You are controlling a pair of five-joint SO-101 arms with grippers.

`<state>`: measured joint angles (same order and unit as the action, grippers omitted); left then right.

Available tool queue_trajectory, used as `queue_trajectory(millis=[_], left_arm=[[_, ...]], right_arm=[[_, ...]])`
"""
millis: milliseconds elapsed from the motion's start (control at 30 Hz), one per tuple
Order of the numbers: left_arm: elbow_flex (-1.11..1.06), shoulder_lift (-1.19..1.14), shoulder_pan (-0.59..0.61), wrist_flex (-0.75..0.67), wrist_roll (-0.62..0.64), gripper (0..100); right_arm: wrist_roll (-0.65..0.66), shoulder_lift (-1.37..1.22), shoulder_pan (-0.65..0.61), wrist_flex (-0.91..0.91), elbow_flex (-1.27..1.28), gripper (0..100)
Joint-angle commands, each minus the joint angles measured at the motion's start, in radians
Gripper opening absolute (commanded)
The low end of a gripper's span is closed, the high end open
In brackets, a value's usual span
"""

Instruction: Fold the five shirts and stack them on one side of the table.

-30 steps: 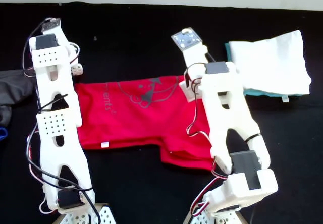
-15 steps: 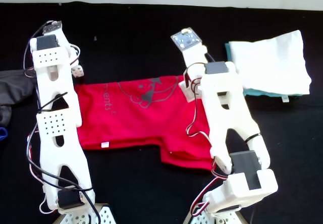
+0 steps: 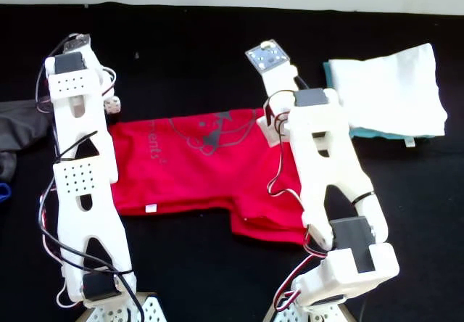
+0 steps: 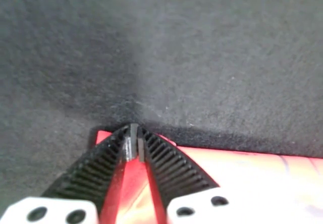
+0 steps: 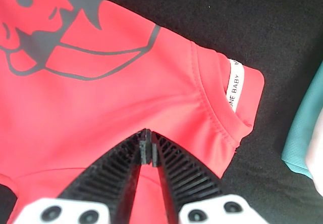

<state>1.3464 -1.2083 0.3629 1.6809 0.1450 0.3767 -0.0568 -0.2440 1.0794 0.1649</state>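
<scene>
The shirt, likely soft, light and limp, lies flat mid-frame on the tabletop, left claw pinching its hem corner, right claw hovering empty above the fabric near the collar.

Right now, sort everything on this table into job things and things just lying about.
Job: red printed shirt spread flat; folded white shirt atop a teal shirt; dark grey cloth, possibly a shirt.
Lying about: small blue object near that cloth.
</scene>
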Motion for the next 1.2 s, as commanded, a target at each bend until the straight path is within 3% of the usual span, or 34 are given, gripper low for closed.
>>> queue_trajectory(millis=[0, 400, 567, 833, 967, 1067, 1167], left_arm=[[0.012, 0.070, 0.042, 0.009, 0.009, 1], [0.012, 0.111, 0.093, 0.021, 0.012, 1], [0.012, 0.116, 0.099, 0.034, -0.051, 1], [0.038, 0.286, 0.183, 0.091, -0.063, 14], [-0.091, 0.433, 0.220, 0.091, -0.064, 14], [-0.311, 0.539, 0.200, 0.091, -0.094, 13], [-0.570, 0.644, 0.136, 0.089, -0.163, 7]], right_arm=[[-0.009, 0.048, -0.010, 0.008, -0.007, 0.5], [-0.011, 0.047, -0.010, -0.047, 0.056, 0.5], [-0.011, 0.050, -0.007, -0.048, 0.048, 0.5], [-0.011, 0.059, -0.008, -0.021, 0.048, 0.5], [-0.011, 0.084, -0.012, 0.030, 0.047, 0.5], [-0.011, 0.176, -0.012, 0.056, 0.054, 0.5], [-0.011, 0.286, -0.012, 0.093, 0.065, 0.5]])
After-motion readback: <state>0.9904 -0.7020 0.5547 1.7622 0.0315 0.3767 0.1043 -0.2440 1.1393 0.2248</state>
